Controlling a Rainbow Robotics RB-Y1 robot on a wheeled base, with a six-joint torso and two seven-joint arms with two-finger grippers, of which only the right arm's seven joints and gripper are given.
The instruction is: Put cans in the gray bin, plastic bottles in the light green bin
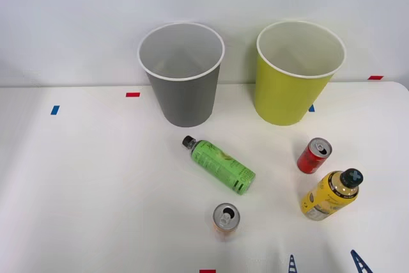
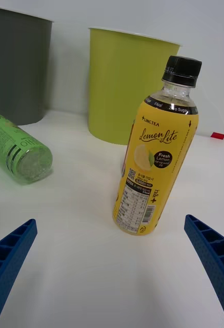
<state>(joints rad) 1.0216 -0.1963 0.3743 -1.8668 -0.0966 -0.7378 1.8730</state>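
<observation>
The gray bin [image 1: 182,87] and the light green bin [image 1: 295,87] stand upright side by side at the back of the white table. A green-label plastic bottle [image 1: 220,164] lies on its side in front of the gray bin. Nearer me an orange can [image 1: 225,220] stands upright. A red can [image 1: 314,156] stands before the light green bin, and just in front of it a yellow-label bottle [image 1: 331,195] stands upright. My right gripper [image 1: 324,265] is open at the front edge, short of that yellow bottle [image 2: 155,154], which stands ahead of the gap between the blue fingers [image 2: 214,256].
Small red and blue tape marks [image 1: 132,94] dot the table [image 1: 83,177]. A pale wall rises right behind the bins. In the wrist view the green bottle [image 2: 19,151] lies off to one side, with the gray bin [image 2: 17,66] and the light green bin [image 2: 124,82] beyond.
</observation>
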